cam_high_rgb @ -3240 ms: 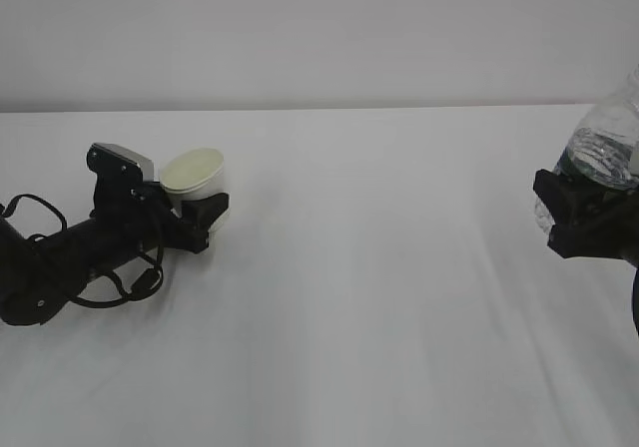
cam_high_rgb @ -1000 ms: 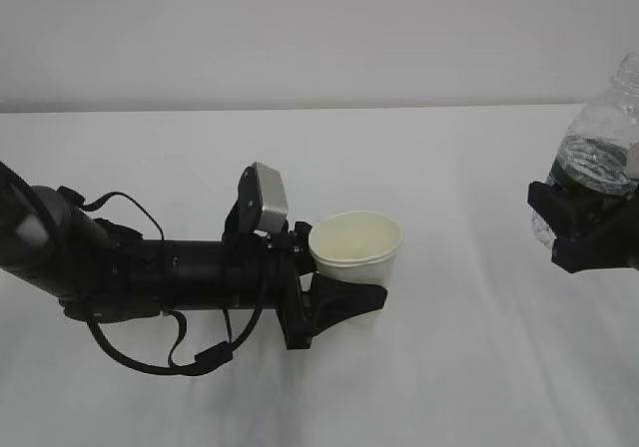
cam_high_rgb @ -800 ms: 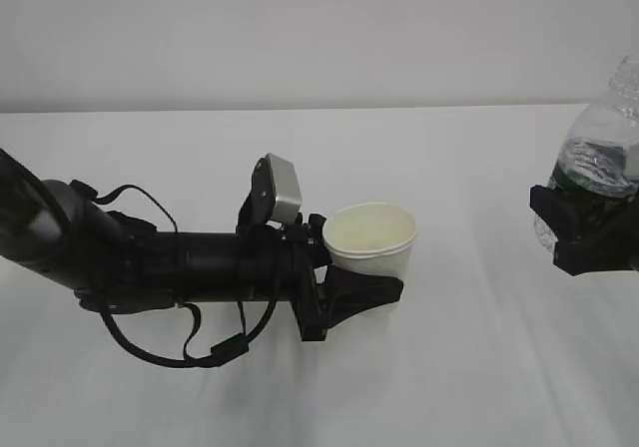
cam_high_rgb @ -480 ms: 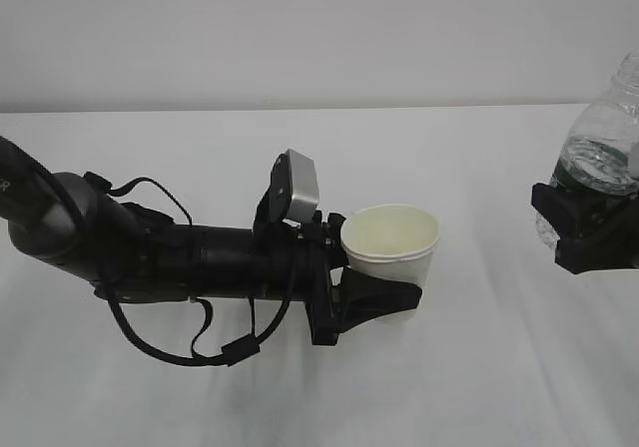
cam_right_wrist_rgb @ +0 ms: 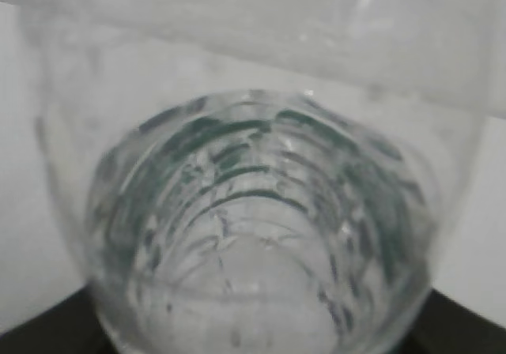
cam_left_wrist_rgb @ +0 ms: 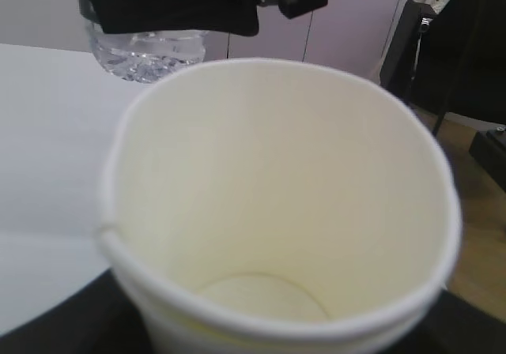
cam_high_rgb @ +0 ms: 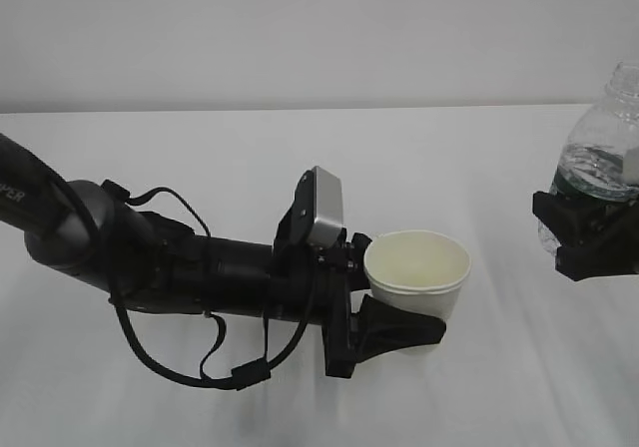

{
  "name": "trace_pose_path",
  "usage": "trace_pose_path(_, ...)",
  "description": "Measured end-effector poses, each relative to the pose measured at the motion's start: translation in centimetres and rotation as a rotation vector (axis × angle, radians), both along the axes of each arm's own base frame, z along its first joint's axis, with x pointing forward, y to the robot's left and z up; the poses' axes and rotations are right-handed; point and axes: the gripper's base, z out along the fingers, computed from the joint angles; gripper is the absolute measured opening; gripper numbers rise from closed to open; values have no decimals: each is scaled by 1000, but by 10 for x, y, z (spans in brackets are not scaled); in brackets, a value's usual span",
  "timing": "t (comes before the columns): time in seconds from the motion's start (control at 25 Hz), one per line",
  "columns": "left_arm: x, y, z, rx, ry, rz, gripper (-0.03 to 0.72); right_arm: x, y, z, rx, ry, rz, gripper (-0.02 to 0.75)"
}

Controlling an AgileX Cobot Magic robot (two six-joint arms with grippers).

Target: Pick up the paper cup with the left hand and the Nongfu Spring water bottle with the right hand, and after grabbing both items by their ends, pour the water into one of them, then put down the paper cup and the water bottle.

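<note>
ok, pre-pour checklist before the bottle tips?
1. Cup held in left tool: ok, clamped low on its body, off the table.
2. Cup upright, mouth up: ok.
3. Cup empty and dry: ok, bare bottom in the left wrist view.
4. Bottle held in right tool: ok, gripped near its lower end, upright.
5. Bottle cap off: cannot tell, the neck is cut off at the frame edge.
6. Bottle mouth over cup: not ok, a wide gap of table lies between them.
</note>
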Motion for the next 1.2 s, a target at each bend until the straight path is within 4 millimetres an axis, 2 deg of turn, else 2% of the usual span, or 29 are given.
trace_pose_path(0.52, 0, -5, 3, -5, -21, -25, 465, 0, 0, -1, -158, -40, 48, 437)
trace_pose_path(0.92, -13, -16, 2, 2, -22, -64, 465, 0, 0, -1, -289, -78, 89, 437)
trace_pose_path(1.2, -11, -18, 3, 7, -31, -57, 465, 0, 0, -1, -400, -112, 124, 437)
